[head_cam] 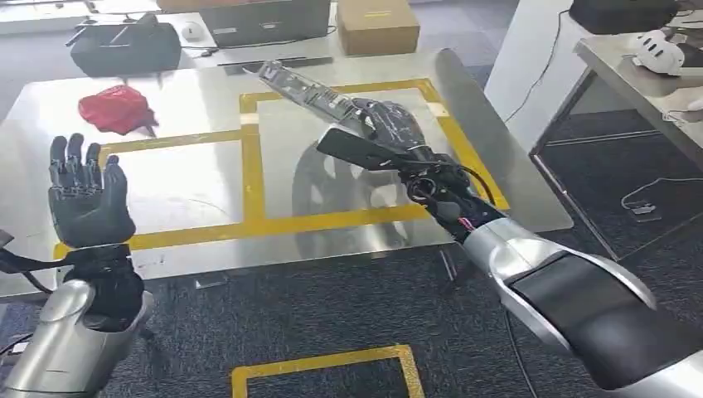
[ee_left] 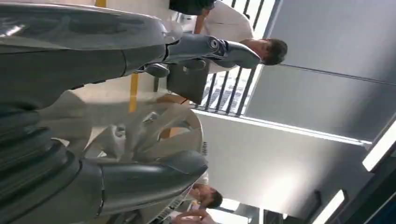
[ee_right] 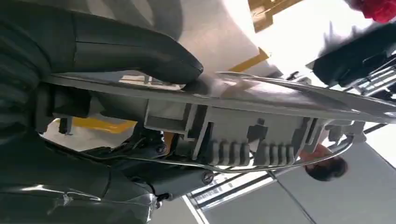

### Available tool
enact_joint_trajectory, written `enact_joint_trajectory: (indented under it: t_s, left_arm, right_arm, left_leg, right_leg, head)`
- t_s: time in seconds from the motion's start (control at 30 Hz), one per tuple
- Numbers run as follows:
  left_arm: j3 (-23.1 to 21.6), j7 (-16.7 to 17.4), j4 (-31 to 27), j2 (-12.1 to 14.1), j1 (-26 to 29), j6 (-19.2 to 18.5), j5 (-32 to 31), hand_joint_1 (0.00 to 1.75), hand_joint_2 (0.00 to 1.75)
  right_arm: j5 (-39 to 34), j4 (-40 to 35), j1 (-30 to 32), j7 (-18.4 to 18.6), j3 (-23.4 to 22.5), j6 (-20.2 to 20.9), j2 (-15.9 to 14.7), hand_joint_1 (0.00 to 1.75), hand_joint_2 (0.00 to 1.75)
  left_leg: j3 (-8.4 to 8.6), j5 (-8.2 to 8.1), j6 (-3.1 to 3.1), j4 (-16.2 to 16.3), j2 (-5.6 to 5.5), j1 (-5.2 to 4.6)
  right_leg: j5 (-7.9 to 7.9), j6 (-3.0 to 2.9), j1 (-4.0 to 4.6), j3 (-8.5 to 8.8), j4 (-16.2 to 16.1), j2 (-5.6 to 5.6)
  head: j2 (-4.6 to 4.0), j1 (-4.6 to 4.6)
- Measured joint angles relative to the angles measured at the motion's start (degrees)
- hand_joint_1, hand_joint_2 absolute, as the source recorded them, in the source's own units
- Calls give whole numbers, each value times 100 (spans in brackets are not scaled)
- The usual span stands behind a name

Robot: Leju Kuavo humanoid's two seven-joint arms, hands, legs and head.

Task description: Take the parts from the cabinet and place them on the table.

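My right hand grips a long grey plastic part and holds it above the shiny metal table, over the yellow-taped square on the right. The part slants up and away to the left. In the right wrist view the thumb presses on the part's flat face, and its ribbed underside with clips and a thin wire shows below. My left hand is raised near the table's front left edge, upright, fingers spread, holding nothing. The left wrist view shows its thumb against a large pale, spoked round object.
A red cloth lies at the table's back left. Behind the table are a black bag, a laptop and a cardboard box. A second table stands to the right. Yellow tape marks the carpet. People stand nearby.
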Motion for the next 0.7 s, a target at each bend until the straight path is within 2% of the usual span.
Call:
enact_joint_trajectory:
  t_s: [0.7]
  left_arm:
    - [0, -15, 46, 0, -17, -57, 17, 0, 175]
  right_arm:
    - [695, 490, 331, 162, 527, 79, 175, 175, 175]
  left_leg:
    - [24, -1, -1, 3, 4, 0]
  right_leg:
    - [1, 0, 0, 24, -2, 6]
  head:
    - [0, 0]
